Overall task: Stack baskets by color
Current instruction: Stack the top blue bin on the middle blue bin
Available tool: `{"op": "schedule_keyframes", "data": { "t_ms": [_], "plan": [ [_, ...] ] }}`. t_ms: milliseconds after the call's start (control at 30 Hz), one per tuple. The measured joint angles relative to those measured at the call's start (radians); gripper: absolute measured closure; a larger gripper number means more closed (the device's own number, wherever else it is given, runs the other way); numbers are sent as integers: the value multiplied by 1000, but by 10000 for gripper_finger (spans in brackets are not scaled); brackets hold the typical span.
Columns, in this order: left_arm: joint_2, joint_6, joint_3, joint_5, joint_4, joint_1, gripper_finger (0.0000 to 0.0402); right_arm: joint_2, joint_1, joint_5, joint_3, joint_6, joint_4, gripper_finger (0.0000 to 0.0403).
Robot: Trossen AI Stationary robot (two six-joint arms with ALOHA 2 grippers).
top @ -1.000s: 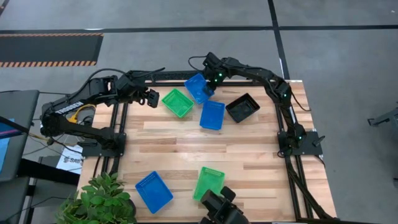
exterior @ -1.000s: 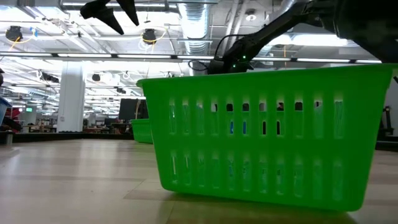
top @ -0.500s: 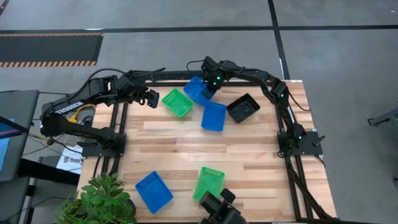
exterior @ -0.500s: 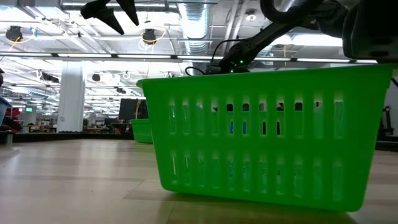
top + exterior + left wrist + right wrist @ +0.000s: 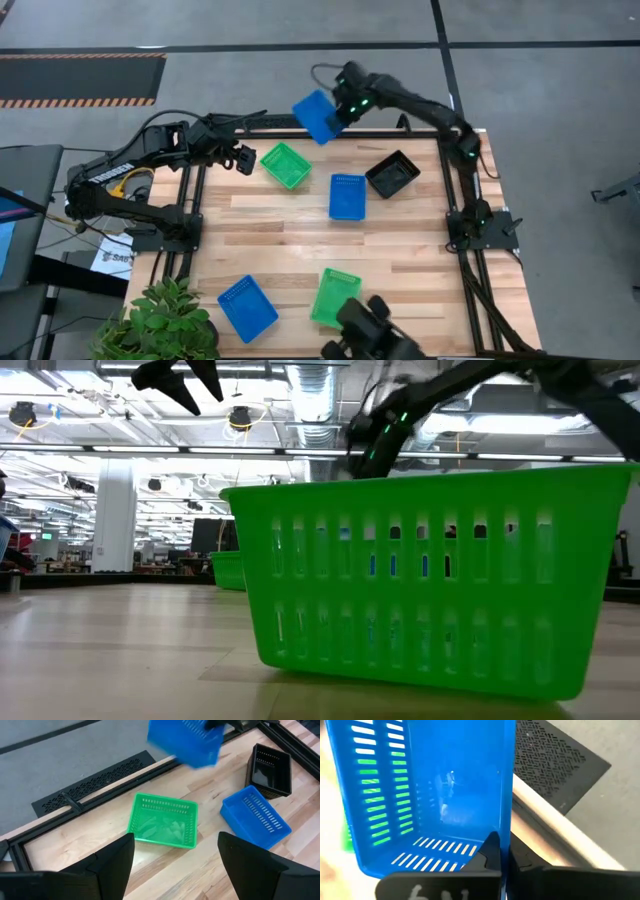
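Note:
My right gripper (image 5: 338, 108) is shut on a blue basket (image 5: 314, 117) and holds it in the air above the table's far edge; the left wrist view shows this basket (image 5: 186, 740) tilted. On the table stand a green basket (image 5: 286, 165), a second blue basket (image 5: 347, 196) and a black basket (image 5: 391, 173). Nearer the front edge stand another blue basket (image 5: 247, 307) and a green one (image 5: 336, 295). My left gripper (image 5: 243, 158) hangs open at the far left, just beside the green basket (image 5: 164, 820). My right gripper holds the lifted blue basket by one side wall near its rim (image 5: 507, 822). One finger (image 5: 490, 851) is inside the basket and the other (image 5: 521, 858) outside. The basket is clear of the table and tilted, its opening turned sideways.
A leafy plant (image 5: 160, 322) stands at the near left corner. A dark object moves at the front edge. In the low view the near green basket (image 5: 420, 580) fills the foreground. Bare wood lies across the table's middle (image 5: 270, 240).
My right gripper has gone up and a little toward the far edge, lifting the blue basket clear of the table. The second blue basket, which lay against it, has slid a little toward the near edge and turned square to the table.

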Motion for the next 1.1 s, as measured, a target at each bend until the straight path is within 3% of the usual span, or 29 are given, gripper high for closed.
{"op": "schedule_keyframes", "data": {
  "t_ms": [133, 333, 467, 633, 833, 1100],
  "plan": [
    [0, -2, 0, 1, 1, 0, 128, -159, 0, -19, 1, 87, -135, 396],
    [0, -18, 0, 2, 19, 0, 128, -399, 141, 107, -105, 171, -270, 395],
    [0, -39, 0, 2, 23, 0, 128, -580, 264, 210, -369, 332, -228, 394],
    [0, -42, 0, 2, 41, 0, 128, -753, 392, 241, -770, 652, 74, 392],
    [0, -53, 0, 2, 40, 0, 128, -799, 512, 272, -1030, 937, 390, 393],
    [0, -72, 0, 2, 39, 0, 128, -723, 664, 346, -1079, 1137, 393, 389]
  ]
}}
